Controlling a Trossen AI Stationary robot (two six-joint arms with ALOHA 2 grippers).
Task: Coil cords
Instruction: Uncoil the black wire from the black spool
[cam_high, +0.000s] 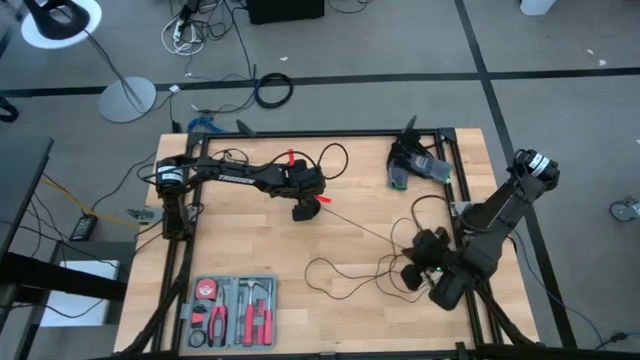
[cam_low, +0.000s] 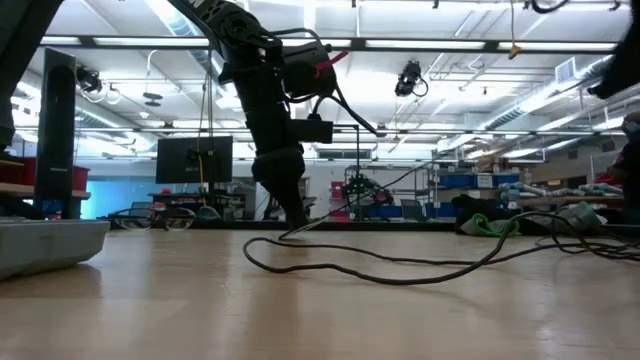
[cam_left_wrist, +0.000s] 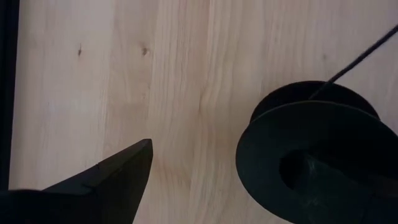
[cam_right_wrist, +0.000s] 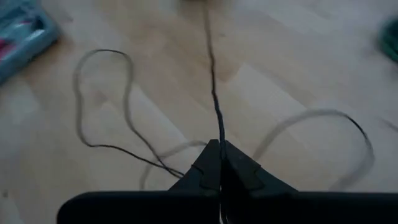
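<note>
A thin black cord (cam_high: 345, 272) lies in loose loops on the wooden table's near middle. One stretch of it (cam_high: 365, 225) runs straight from my left gripper (cam_high: 303, 212) to my right gripper (cam_high: 420, 245). The cord ends in a round black spool at my left gripper (cam_left_wrist: 230, 180), which stands open over mid-table. My right gripper (cam_right_wrist: 219, 152), at the table's right, is shut on the cord (cam_right_wrist: 214, 93). In the low view the cord's loops (cam_low: 390, 268) rest on the tabletop. My left gripper meets the spool at one finger only: the spool (cam_left_wrist: 292, 143) sits over that finger and hides it. The other finger (cam_left_wrist: 134, 165) stands apart, with bare table between. Whether the hidden finger passes through the spool's centre hole (cam_left_wrist: 298, 174) I cannot tell. My right gripper pinches a single strand of the cord (cam_right_wrist: 217, 134) between its two fingertips, coming slanting down from the table's right. The strand runs straight on from the fingertips toward my left gripper, drawn straight above the table. The slack loops (cam_right_wrist: 106, 102) lie on the wood on either side.
A grey tray of red-handled tools (cam_high: 235, 310) sits at the near left corner. Dark and green gloves lie at the far right. Black frame rails (cam_high: 340, 134) border the table. Bare wood lies between the arms.
</note>
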